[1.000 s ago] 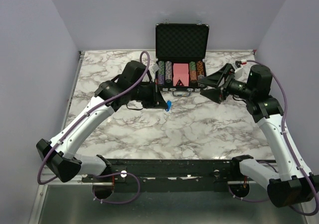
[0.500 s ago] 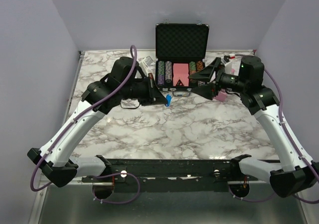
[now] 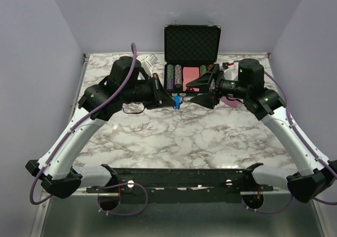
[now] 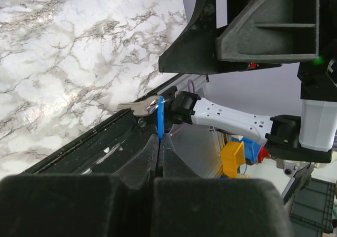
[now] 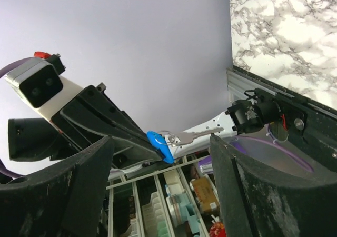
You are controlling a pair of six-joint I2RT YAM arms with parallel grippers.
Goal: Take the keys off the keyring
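My left gripper (image 3: 172, 101) is shut on the blue oval head of the keys (image 3: 177, 101), held in the air in front of the chip case. In the left wrist view the blue head (image 4: 160, 122) stands edge-on out of the closed fingertips, with a silver key blade (image 4: 138, 106) beside it. In the right wrist view the blue head (image 5: 159, 145) carries the thin silvery keyring (image 5: 169, 137), and the silver key (image 5: 197, 136) hangs from it. My right gripper (image 3: 190, 92) is open, just right of the keys and facing them, touching nothing.
An open black chip case (image 3: 191, 42) stands at the back centre, holding rows of chips and a pink wedge (image 3: 191, 79). A pink object (image 3: 231, 102) lies under the right arm. The marble table is bare at the back left.
The right arm has swung toward the centre. The right gripper has moved left up to the keys, its jaws a little narrower. The left gripper has kept hold of the blue head.
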